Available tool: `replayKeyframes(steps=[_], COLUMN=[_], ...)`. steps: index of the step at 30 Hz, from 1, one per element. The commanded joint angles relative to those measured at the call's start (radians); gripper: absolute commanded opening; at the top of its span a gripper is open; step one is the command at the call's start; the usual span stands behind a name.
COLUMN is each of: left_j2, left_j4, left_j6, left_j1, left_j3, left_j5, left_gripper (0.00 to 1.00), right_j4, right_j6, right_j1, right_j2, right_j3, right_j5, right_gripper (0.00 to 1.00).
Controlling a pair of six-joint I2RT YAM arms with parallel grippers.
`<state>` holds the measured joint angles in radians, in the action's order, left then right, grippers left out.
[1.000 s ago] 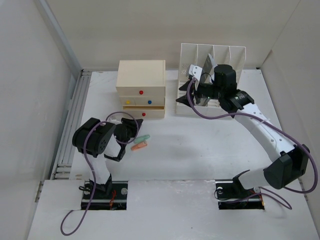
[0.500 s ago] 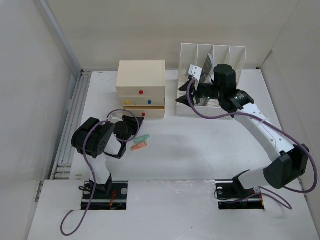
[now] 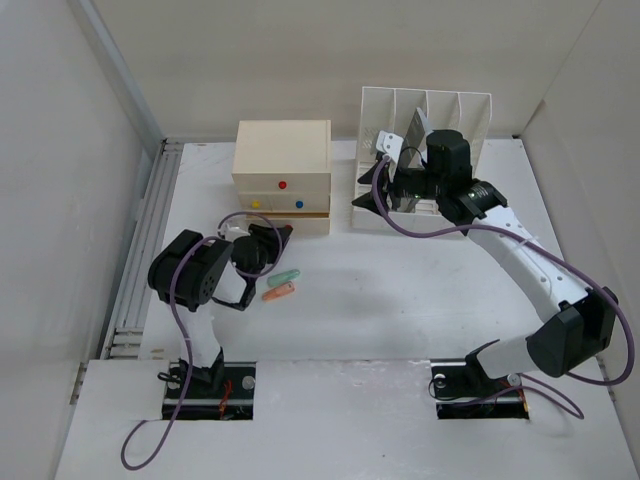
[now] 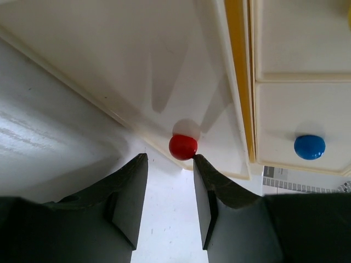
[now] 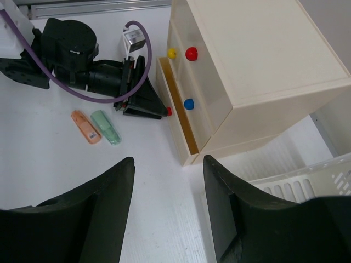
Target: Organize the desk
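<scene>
1. From the top view, the desk fills the floor of the walled bay in front of my bases. It lies flat and face up. Its longer side looks to run left to right, and the ribbed rail runs near-to-far along its left edge.
2. I judge the desk stiff, heavy and fixed, so I would never lift it. It is a smooth, hard top that small things should slide across easily. My holds belong on what sits on it: the orange piece, the green piece and the knobs of the drawer box.
3. Also from above, my left claw is at the box's bottom drawer, low over the desk. My right claw hangs in front of the file rack.
4. In the left wrist view, my left claw is set narrow and holds nothing. The red knob sits just past my fingertips, close against the right one, with a gap on its other side. The desk shows pale to the left.
5. In the right wrist view, my right claw is about half open and empty, high above the desk. The bottom drawer stands slightly out. The two small pieces lie side by side near it, well apart from these fingers.
</scene>
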<state>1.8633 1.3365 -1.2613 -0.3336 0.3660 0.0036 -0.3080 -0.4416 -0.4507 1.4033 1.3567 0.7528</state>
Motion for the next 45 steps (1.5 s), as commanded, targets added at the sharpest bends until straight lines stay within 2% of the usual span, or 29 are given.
replayKeyframes(steps=[1, 12, 24, 25, 32, 33, 45], left_j2=[0.023, 0.011, 0.02, 0.02, 0.002, 0.002, 0.002], left_j4=[0.725, 0.734, 0.716, 0.716, 0.696, 0.696, 0.736], left_j6=[0.016, 0.036, 0.08, 0.08, 0.103, 0.103, 0.103], left_j1=[0.001, 0.01, 0.019, 0.019, 0.019, 0.019, 0.019], left_j3=[0.034, 0.044, 0.053, 0.053, 0.053, 0.041, -0.021], left_j5=[0.001, 0.01, 0.001, 0.001, 0.001, 0.001, 0.001], left_gripper=[0.35, 0.32, 0.23, 0.17, 0.05, 0.0, 0.0], right_j4=[0.009, 0.009, 0.0, 0.0, 0.0, 0.0, -0.009], right_j6=[-0.011, -0.02, -0.02, -0.02, -0.02, -0.02, -0.02], right_j1=[0.009, 0.009, 0.009, 0.009, 0.009, 0.009, 0.009], right_j2=[0.009, 0.019, 0.019, 0.019, 0.019, 0.019, 0.028], right_j3=[0.021, 0.021, 0.021, 0.03, 0.03, 0.03, 0.03], right_j5=[0.031, 0.04, 0.049, 0.049, 0.049, 0.049, 0.049], right_gripper=[0.58, 0.58, 0.58, 0.58, 0.58, 0.58, 0.58])
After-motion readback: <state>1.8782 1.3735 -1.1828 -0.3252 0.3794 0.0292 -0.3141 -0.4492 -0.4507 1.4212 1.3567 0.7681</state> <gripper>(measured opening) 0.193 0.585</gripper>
